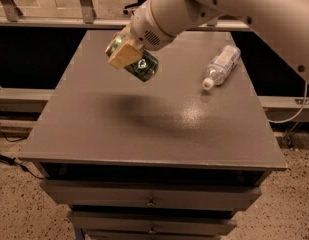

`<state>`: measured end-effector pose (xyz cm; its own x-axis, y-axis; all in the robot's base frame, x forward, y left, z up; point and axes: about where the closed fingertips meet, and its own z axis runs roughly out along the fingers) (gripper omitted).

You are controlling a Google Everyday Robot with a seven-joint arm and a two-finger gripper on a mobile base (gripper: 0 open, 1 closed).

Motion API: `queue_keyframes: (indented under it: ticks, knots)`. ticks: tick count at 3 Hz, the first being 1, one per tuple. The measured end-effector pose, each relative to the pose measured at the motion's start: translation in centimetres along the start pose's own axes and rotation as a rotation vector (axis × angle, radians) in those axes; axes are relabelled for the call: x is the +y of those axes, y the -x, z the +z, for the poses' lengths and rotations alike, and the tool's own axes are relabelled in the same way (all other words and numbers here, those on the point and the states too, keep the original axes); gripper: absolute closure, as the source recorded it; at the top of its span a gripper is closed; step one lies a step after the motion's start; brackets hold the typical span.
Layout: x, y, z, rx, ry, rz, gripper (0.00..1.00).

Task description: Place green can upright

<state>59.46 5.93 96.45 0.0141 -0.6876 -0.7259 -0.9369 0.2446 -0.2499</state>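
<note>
The green can is held in the air above the grey table, tilted, with its silver end facing up and to the left. My gripper is shut on the can, one tan pad across its side. The white arm comes in from the upper right. The can's shadow lies on the table below it.
A clear plastic bottle with a white cap lies on its side at the table's right. The table has drawers beneath its front edge. A metal rail runs behind the table.
</note>
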Motion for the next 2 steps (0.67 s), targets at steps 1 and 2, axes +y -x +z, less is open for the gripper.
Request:
queue_keyframes:
  ticks: [1,2]
  knots:
    - [0.0,0.6,-1.4,-0.220,-0.006,0.010,1.00]
    - [0.5,-0.5,-4.2,-0.407,-0.009,0.034,1.00]
